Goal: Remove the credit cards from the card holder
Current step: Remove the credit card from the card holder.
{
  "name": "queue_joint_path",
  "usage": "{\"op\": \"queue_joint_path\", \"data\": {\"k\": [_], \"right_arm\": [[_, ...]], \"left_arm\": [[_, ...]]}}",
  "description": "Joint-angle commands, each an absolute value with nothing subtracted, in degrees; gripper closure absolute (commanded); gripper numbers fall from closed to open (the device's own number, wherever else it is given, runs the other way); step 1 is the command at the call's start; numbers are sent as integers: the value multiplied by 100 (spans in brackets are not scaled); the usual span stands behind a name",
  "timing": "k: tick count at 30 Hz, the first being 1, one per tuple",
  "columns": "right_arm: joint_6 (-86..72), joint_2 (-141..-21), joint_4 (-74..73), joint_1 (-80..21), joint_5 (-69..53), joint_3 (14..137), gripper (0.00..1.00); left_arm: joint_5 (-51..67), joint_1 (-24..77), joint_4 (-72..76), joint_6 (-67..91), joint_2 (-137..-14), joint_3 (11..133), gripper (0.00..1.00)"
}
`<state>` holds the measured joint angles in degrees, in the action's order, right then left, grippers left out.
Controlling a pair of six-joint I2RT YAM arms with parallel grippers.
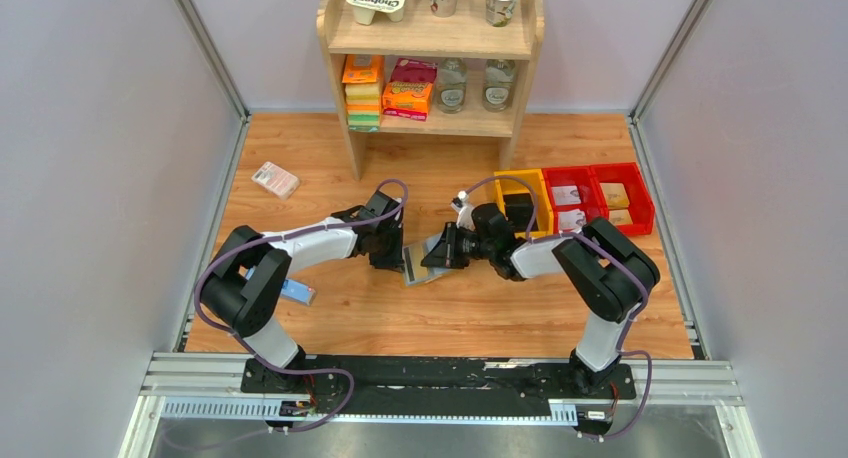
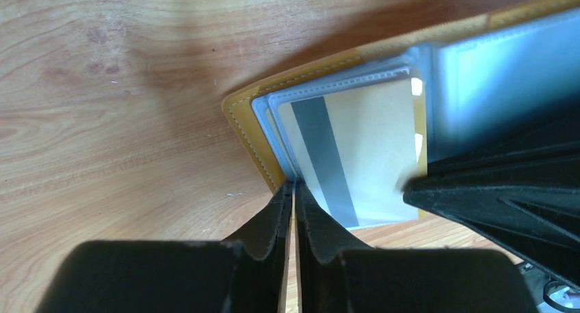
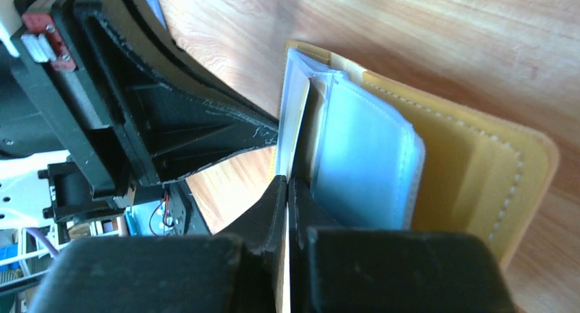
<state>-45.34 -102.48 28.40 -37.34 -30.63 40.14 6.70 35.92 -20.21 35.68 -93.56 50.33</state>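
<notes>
The card holder lies open on the wooden table between both grippers. Its tan cover and grey-blue sleeves fan out. A cream credit card with a grey stripe sits in the top clear sleeve. My left gripper is shut on the near edge of the card holder's leaves. My right gripper comes in from the opposite side. It is shut on the thin cream edge of the credit card at the sleeve's mouth. In the top view the left gripper and right gripper almost meet.
A wooden shelf with packets, cups and jars stands at the back. Yellow and red bins sit just behind the right arm. A pink-white packet lies far left. A blue bar lies by the left arm's elbow.
</notes>
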Motion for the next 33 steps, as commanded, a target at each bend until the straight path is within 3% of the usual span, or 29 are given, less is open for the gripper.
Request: {"op": "queue_joint_path", "data": {"k": [1, 7, 14, 19, 23, 33], "right_arm": [[-4702, -10336, 3506, -3797, -3832, 3789, 100], [-4649, -10327, 3586, -3621, -3832, 3534, 100], [-4728, -10239, 3779, -3498, -3885, 3322, 97], [-5044, -10327, 4305, -3498, -4034, 3243, 85], [-5299, -10459, 4737, -3498, -4122, 3217, 82], [-5186, -10380, 4694, -3393, -4104, 3068, 100]], "left_arm": [[431, 3709, -1960, 3463, -9800, 4843, 92], [431, 3709, -1881, 3454, -9844, 4667, 100], [457, 3709, -1811, 3401, -9905, 4597, 100], [545, 3709, -1767, 3401, -9923, 4562, 100], [571, 3709, -1758, 3401, -9923, 4561, 100], [562, 3709, -1758, 3419, -9914, 4500, 100]]}}
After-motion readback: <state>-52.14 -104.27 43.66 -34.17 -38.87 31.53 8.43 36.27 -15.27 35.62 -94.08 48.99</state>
